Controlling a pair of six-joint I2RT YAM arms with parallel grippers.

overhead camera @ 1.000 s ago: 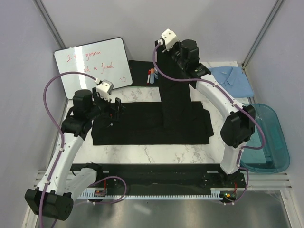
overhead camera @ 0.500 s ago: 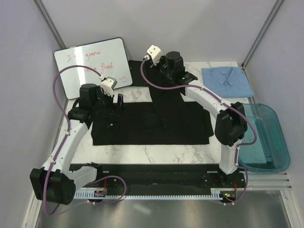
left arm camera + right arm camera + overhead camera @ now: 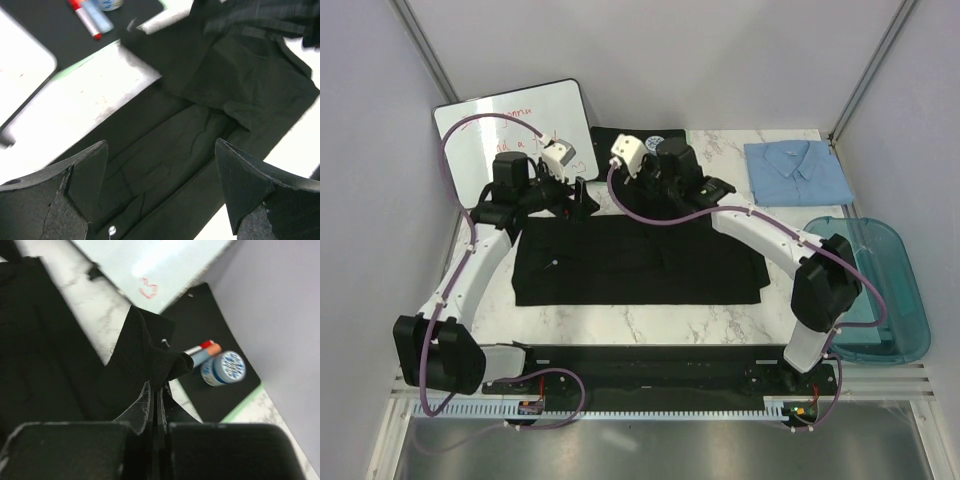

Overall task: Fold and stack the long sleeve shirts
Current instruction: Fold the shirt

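Top external view: we see the black shirt (image 3: 620, 265) spread flat on the marble table (image 3: 650, 320); our right gripper (image 3: 155, 390) is clamped on a bunched fold at its far edge; our left gripper (image 3: 160, 155) hangs over it, jaws wide, grasping nothing; the light blue shirt (image 3: 798, 172) lies folded at the far right, well apart.

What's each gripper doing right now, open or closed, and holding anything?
Left gripper: open, holding nothing.
Right gripper: closed on a fold of the black shirt.
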